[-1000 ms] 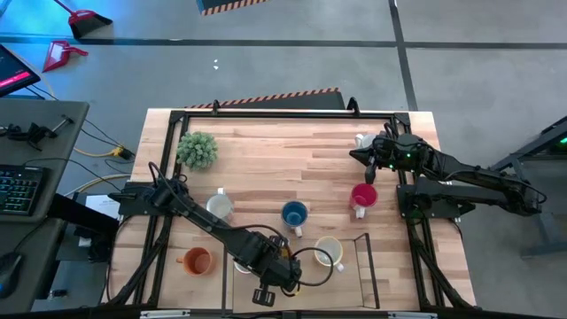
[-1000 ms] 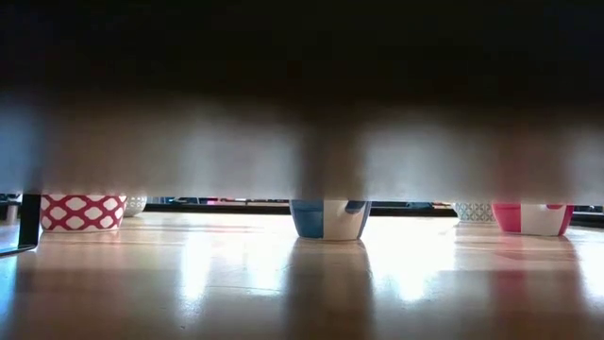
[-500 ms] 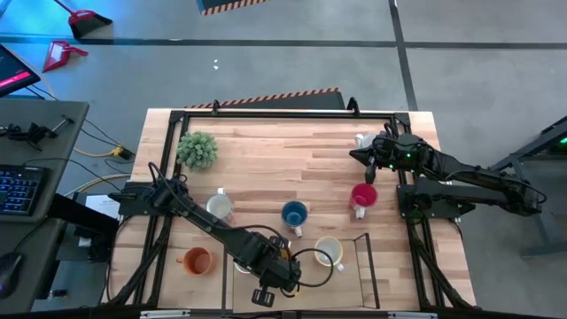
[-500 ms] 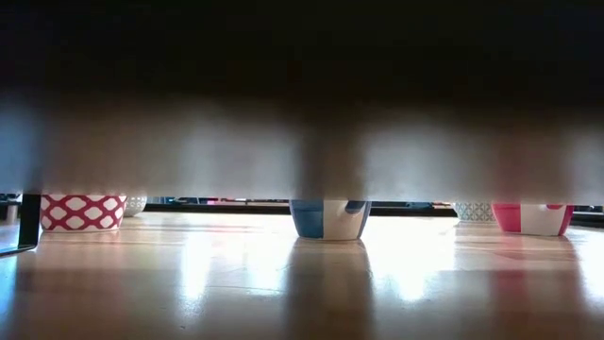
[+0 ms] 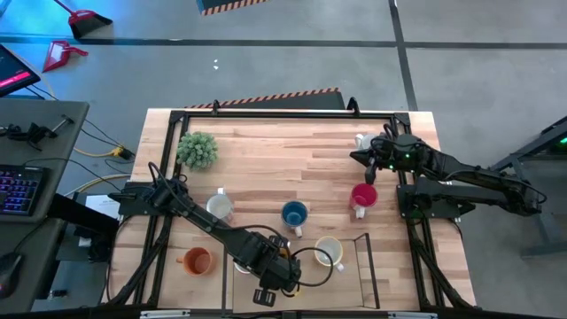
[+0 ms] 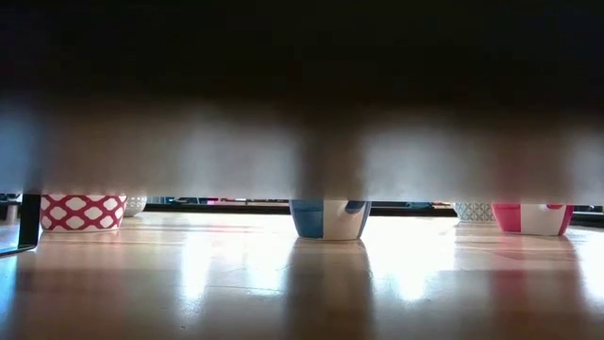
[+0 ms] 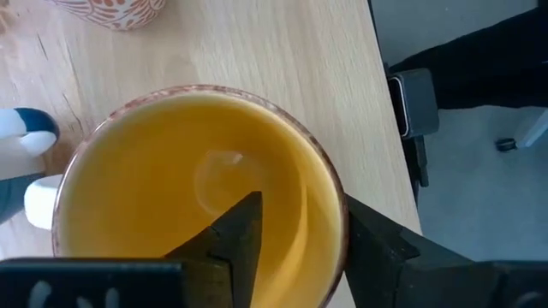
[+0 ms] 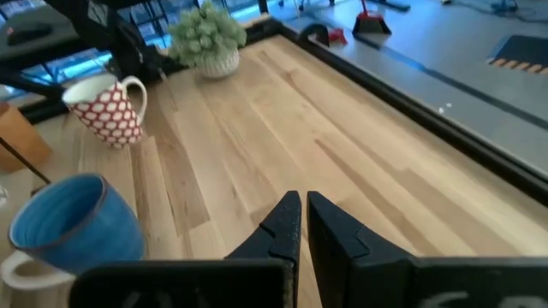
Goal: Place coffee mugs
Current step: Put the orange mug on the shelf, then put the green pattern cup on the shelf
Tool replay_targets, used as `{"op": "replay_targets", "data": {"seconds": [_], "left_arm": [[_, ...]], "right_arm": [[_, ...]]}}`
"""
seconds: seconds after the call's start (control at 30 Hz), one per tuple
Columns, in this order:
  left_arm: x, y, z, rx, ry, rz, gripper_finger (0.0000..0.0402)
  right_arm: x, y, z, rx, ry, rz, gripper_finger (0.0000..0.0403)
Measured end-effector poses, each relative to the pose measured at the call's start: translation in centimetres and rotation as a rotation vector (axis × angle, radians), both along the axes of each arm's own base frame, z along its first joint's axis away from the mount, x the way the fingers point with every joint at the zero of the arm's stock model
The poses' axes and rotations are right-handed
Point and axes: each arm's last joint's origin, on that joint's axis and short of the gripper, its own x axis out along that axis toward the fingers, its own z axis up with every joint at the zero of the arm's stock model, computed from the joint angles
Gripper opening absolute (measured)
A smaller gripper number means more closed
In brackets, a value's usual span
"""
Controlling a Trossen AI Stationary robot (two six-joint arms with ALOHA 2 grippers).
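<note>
1. Nothing on the table [image 5: 283, 151] has visibly shifted since a second ago: in the high view both arms and every mug sit where they did.
2. In the left wrist view, the left claw [image 7: 300, 231] is spread astride the rim of a yellow-lined mug [image 7: 154, 188]. One finger [image 7: 240, 235] dips inside, clear of the wall, and the other stands outside the rim.
3. That mug holds only the finger and a glossy highlight on its glaze. In the high view it is hidden under the left arm, below and left of the blue mug [image 5: 294, 213].
4. The orange mug [image 5: 197, 260] stands well left of and below the blue mug, and its inside shows plain orange.
5. A cream mug [image 5: 329, 252] sits just below and right of the blue mug, pale inside.
6. The red-patterned mug [image 5: 218, 206] stands left of the blue mug, level with it, white inside.
7. The red mug [image 5: 363, 196] stands right of the blue mug, slightly higher in the high view.
8. The right claw [image 8: 304, 210] waits with its fingers pressed together, gripping nothing, well above and right of the blue mug. A white mug [image 5: 361, 140] stands just beside it.
9. The potted plant [image 5: 197, 149] stands well above and left of the blue mug.
</note>
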Motion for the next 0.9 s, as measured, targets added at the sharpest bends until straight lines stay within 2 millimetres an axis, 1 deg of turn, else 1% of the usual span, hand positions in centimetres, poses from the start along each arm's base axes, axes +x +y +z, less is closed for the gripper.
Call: {"op": "replay_targets", "data": {"seconds": [0.17, 0.5, 0.63, 0.77, 0.83, 0.9], "left_arm": [[-0.1, -0.1, 0.3, -0.037, 0.017, 0.006, 0.0141], [0.0, -0.2, 4.1, -0.081, -0.074, -0.006, 0.0143], [-0.5, 0.9, 5.5, 0.011, -0.066, 0.001, 0.0143], [-0.8, 2.7, 7.0, 0.148, -0.071, 0.056, 0.0143], [-0.8, 3.5, 7.1, 0.194, -0.063, 0.080, 0.0143], [-1.0, 4.5, 6.9, 0.256, -0.020, 0.100, 0.0143]], "right_arm": [[-0.1, 0.0, -0.3, 0.012, 0.028, -0.001, 0.0012], [-0.1, 0.0, -0.3, 0.011, 0.031, 0.000, 0.0012], [-0.1, 0.0, -0.3, 0.011, 0.031, 0.000, 0.0012], [-0.1, 0.0, -0.3, 0.015, 0.029, -0.001, 0.0012], [-0.1, 0.0, -0.3, 0.015, 0.029, -0.002, 0.0012], [-0.1, 0.0, -0.3, 0.014, 0.029, -0.002, 0.0012]]}}
